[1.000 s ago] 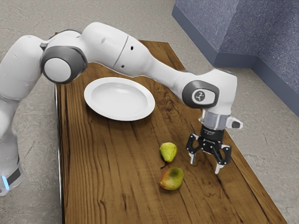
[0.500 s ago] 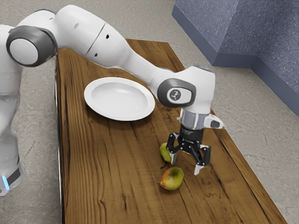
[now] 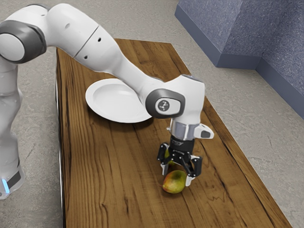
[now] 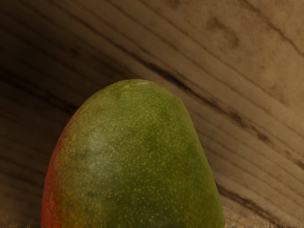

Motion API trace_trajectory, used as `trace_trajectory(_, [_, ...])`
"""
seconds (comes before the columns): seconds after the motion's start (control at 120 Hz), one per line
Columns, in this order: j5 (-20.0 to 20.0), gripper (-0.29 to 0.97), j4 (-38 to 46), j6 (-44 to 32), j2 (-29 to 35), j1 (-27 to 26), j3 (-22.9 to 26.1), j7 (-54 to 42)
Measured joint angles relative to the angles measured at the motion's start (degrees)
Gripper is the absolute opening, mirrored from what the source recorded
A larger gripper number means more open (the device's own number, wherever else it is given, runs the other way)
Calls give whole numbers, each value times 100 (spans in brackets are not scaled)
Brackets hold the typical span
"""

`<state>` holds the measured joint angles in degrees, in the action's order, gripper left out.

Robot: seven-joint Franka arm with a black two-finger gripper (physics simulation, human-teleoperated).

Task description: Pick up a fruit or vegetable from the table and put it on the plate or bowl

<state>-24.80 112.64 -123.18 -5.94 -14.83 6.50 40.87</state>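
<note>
Exterior view: the pincer (image 3: 175,175) hangs low over the wooden table (image 3: 109,175), pointing down, with its two black fingers spread apart and nothing clamped between them. The mango (image 3: 173,183), green shading to red and yellow, lies on the table directly under the pincer, its upper part rising into the gap between the fingers. One fingertip sits close against the mango's side toward the exterior view's right, and the other stands off its far upper side; whether either one touches the skin cannot be told.

A green pear (image 3: 166,153) lies on the table just behind the pincer, partly covered by the nearer finger and close to the mango. The white plate (image 3: 111,102) rests well beyond the pincer, toward the arm's base, with part of its rim hidden by the forearm.

Wrist view: the mango (image 4: 137,161) swells up right below the hand, its speckled green skin edged with red on one flank, and the table (image 4: 237,71) shows its streaked grain behind it.
</note>
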Motion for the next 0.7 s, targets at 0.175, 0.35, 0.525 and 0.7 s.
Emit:
trace_trajectory(0.175, [-70,67,93,-172,-25,-51,0,12])
trace_trajectory(0.35, [-155,67,95,-247,-171,-29,0,27])
trace_trajectory(0.525, [-196,65,95,-277,-228,-1,0,33])
trace_trajectory(0.7, [-201,45,94,-290,-232,-19,0,47])
